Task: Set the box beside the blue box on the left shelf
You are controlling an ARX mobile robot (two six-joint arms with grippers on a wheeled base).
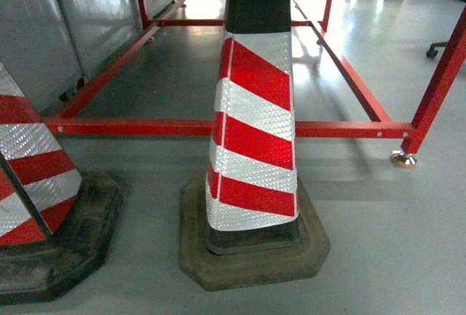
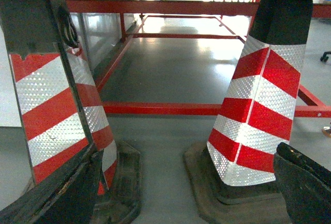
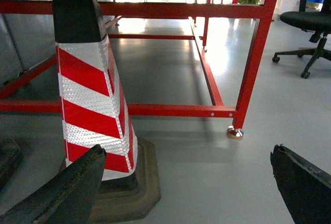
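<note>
The box, the blue box and the left shelf are out of view in all three views. My left gripper [image 2: 189,155] hangs low over the grey floor, open, its dark fingers [image 2: 62,198] wide apart with nothing between them. It looks between two red-and-white traffic cones [image 2: 258,105]. My right gripper [image 3: 187,152] is also open and empty, its left finger [image 3: 67,193] close to one cone [image 3: 93,94]. Neither gripper shows in the head view.
One cone [image 1: 255,126] stands right in front of me and another cone [image 1: 29,177] at the left edge. Behind them runs a low red metal frame [image 1: 145,127] with a round foot [image 1: 403,158]. A black office chair [image 3: 310,22] stands at the far right.
</note>
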